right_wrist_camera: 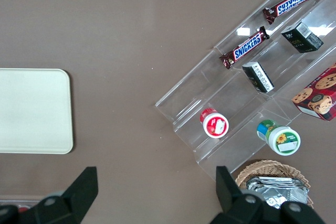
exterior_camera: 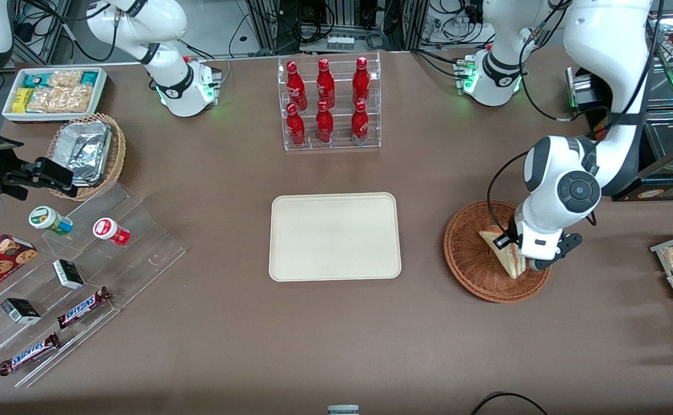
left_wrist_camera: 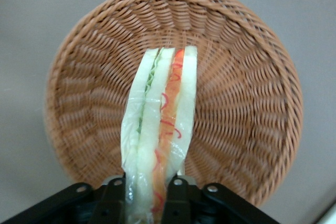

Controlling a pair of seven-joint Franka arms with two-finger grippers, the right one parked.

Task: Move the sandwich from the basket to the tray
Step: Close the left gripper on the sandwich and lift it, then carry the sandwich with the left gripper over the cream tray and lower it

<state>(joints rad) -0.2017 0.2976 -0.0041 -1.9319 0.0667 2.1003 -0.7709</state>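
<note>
Pick-up step in hand: gripper [exterior_camera: 522,260] low over the reddish-brown wicker basket [exterior_camera: 474,271] at right of centre in the front view, 2 fingers [left_wrist_camera: 177,199] closed narrow on the wrapped sandwich [exterior_camera: 500,246]. Wedge held on edge, pale bread slices flanking red, orange and green filling, seen end-on in the wrist view [left_wrist_camera: 160,129] with the basket weave [left_wrist_camera: 241,108] spread beneath. Whether lifted free of the basket floor or resting on it, impossible to tell. Cream-white tray [exterior_camera: 334,237] bare at the middle of the front view, well apart from the basket, toward the parked arm's end of the table. Rack of 6 red bottles [exterior_camera: 329,104] at upper centre, farther from the front camera than the tray. Next move, by the look of it: straight lift clear of the basket rim, then a level carry sideways to the tray, grip kept gentle on soft bread and slippery wrap.
</note>
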